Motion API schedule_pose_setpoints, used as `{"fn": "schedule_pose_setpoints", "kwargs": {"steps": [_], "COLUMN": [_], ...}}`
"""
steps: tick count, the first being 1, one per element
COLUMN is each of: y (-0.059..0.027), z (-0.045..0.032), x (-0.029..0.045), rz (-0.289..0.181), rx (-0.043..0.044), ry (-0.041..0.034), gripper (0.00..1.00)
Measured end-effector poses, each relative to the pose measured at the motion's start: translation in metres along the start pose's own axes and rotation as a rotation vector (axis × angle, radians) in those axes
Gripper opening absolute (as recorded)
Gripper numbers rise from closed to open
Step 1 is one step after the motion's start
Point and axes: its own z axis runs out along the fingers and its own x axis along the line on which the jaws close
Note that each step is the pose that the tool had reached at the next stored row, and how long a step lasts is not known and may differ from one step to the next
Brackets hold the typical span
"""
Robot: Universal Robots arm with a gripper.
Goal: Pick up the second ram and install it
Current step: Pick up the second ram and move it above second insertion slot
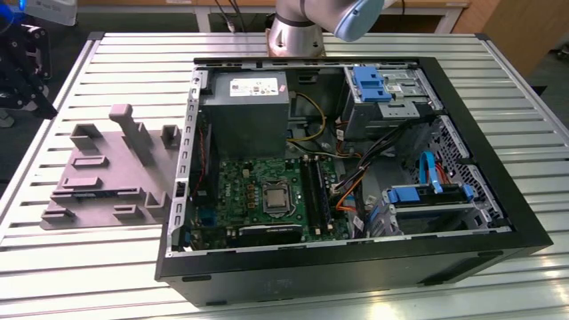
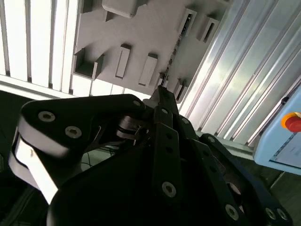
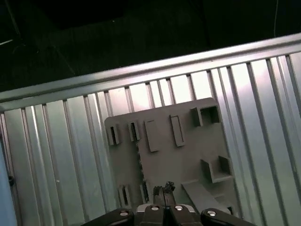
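The second ram (image 3: 138,162) stands on edge in a slot of the grey moulded tray (image 3: 188,155), showing as a thin dark strip with small chips. In the second wrist view the ram (image 2: 176,44) runs across the tray (image 2: 141,33) just beyond my fingertips. In the exterior view it is a bluish strip (image 1: 98,194) near the front of the tray (image 1: 98,167). My gripper (image 3: 163,190) hangs well above the tray, fingertips together and holding nothing, a little to one side of the stick's end. The gripper (image 2: 162,89) points down at the tray.
An open computer case (image 1: 498,220) lies on the slatted metal table (image 1: 106,267), at the exterior view's right of the tray. Its motherboard (image 1: 258,193) has long black slots (image 1: 316,190) beside the processor socket. Cables and blue drive brackets (image 1: 427,193) crowd the case's right half.
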Motion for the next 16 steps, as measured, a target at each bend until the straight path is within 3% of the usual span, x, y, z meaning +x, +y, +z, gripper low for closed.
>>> {"fn": "schedule_pose_setpoints", "kwargs": {"steps": [8,13,15,16], "y": [-0.0002,-0.0001,-0.0002,-0.0001], "z": [0.0059,0.0061,0.0061,0.0061], "x": [0.0001,0.0003,0.0004,0.0004], "rz": [-0.128,-0.133,-0.133,-0.133], "rx": [-0.0030,-0.0030,-0.0030,-0.0030], "ry": [0.0055,0.0056,0.0056,0.0056], "gripper": [0.11,0.11,0.23,0.23]}}
